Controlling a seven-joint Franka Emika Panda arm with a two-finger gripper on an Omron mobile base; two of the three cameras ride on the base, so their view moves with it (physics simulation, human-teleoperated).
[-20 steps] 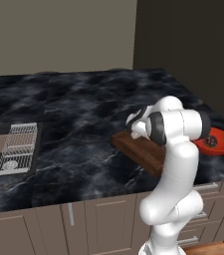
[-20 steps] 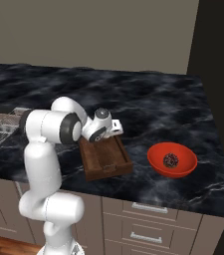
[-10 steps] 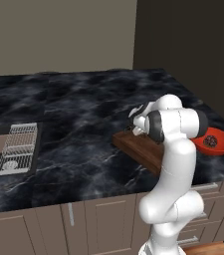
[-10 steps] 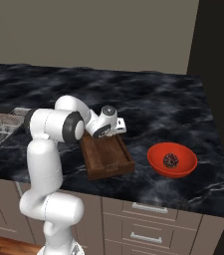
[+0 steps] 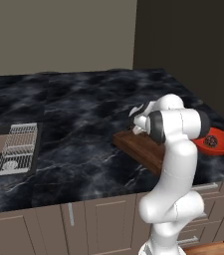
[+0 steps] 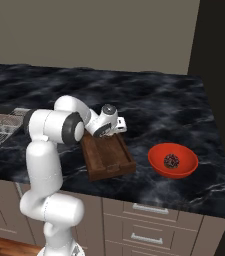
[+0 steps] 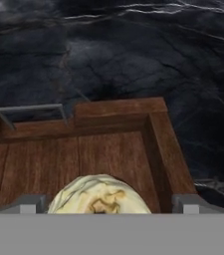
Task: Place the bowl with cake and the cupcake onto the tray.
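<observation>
Hand [image 7: 103,205] is open around the cupcake [image 7: 99,195] over the tray [image 7: 159,134]; it's light with soft cream, so take hold at the base. The bowl with cake [image 6: 173,161] looks rigid and slick; pinch its rim.

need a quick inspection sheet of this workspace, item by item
surface: dark marbled counter over grey cabinet drawers.
tray: brown wooden tray at the counter's front edge, its floor bare in the right base view.
cupcake: cream top of the cupcake sits between the gripper's finger tips in the hand view, above the tray floor near a corner; contact with the tray cannot be told.
bowl with cake: red-orange bowl with cake on the counter beside the tray, apart from it.
clutter: white wire rack far to the side.
gripper: gripper over the tray's far end, open around the cupcake.
cables: nothing seen.
surroundings: beige wall, dark panel.
</observation>
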